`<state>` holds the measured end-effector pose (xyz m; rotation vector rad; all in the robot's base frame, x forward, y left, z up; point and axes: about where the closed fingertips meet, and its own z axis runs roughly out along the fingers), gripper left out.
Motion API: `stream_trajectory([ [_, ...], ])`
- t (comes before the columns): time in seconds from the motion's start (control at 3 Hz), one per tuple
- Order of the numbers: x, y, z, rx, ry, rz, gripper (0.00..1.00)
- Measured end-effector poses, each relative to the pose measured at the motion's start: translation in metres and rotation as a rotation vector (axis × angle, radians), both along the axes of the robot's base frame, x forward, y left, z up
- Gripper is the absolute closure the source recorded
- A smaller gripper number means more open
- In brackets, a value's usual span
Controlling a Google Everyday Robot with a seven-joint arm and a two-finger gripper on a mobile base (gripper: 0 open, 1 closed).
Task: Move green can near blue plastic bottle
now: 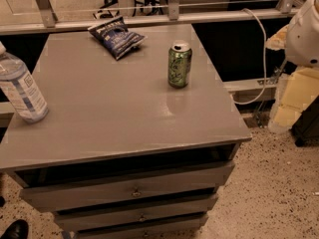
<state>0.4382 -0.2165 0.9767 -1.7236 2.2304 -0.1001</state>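
The green can (179, 64) stands upright on the grey cabinet top (114, 113), right of centre and toward the back. The blue plastic bottle (21, 91) stands at the left edge of the top, partly cut off by the frame. My gripper (290, 99) shows as pale yellow parts below the white arm (305, 31) at the right edge of the view. It is off the cabinet, well to the right of the can and higher than the top. It holds nothing that I can see.
A dark blue snack bag (115, 36) lies at the back of the top, left of the can. The cabinet has drawers (134, 190) in front. A metal rail (149, 19) and a white cable (261, 49) run behind. A speckled floor lies to the right.
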Motion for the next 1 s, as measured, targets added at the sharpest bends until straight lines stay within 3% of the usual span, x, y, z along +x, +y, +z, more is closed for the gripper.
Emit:
stream_trajectory([
  [0.33,0.000,0.000,0.000,0.000,0.000,0.000,0.00],
  [0.67,0.011,0.001,-0.004,0.057,-0.016,0.000,0.00],
  [1.0,0.047,0.004,-0.006,0.162,-0.080,0.012,0.00],
])
